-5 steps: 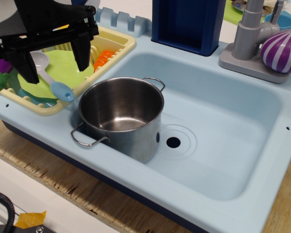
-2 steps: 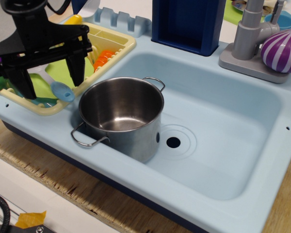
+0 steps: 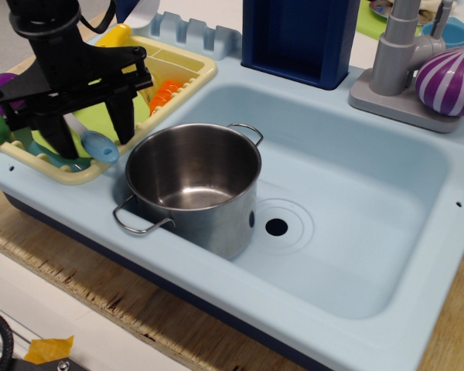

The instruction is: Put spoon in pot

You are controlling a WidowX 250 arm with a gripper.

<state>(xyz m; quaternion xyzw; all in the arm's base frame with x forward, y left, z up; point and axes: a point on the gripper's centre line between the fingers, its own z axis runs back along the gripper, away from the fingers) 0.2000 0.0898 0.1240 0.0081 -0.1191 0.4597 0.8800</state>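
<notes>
The spoon [image 3: 93, 142] lies in the pale yellow dish rack [image 3: 187, 63] on the green plate [image 3: 143, 107], its long axis running from upper left to lower right, the light blue handle end pointing toward the pot [image 3: 194, 184] and the bowl end hidden behind the arm. The black gripper [image 3: 93, 137] hangs low over it with its jaws spread wide, one finger on each side of the handle and nothing gripped. The pot stands upright and empty in the light blue sink [image 3: 356, 209], just beside the rack; no writing is legible anywhere.
</notes>
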